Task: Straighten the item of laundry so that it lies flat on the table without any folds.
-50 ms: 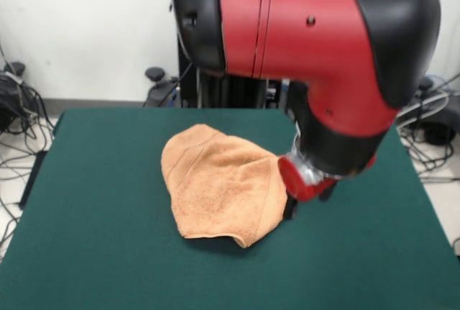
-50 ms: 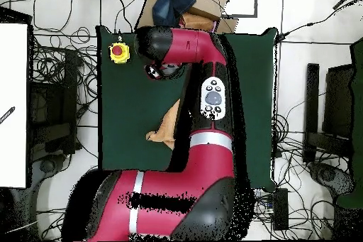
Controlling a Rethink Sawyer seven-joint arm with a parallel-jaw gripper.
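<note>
Although the towel [image 1: 219, 184] is laid mid-bench [image 1: 93, 252], it is still bunched and folded, so flattening is largely left; the hand [image 1: 291, 206] is seen in the air, clear of it, open and empty.

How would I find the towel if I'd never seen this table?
Look at the big green table. Near its middle lies a peach-orange towel, rumpled and folded over itself, with the red arm's end effector in the air, clear of it. It is the only soft, pale thing on the green.

no readable text, labels, brands or numbers in either view
</note>
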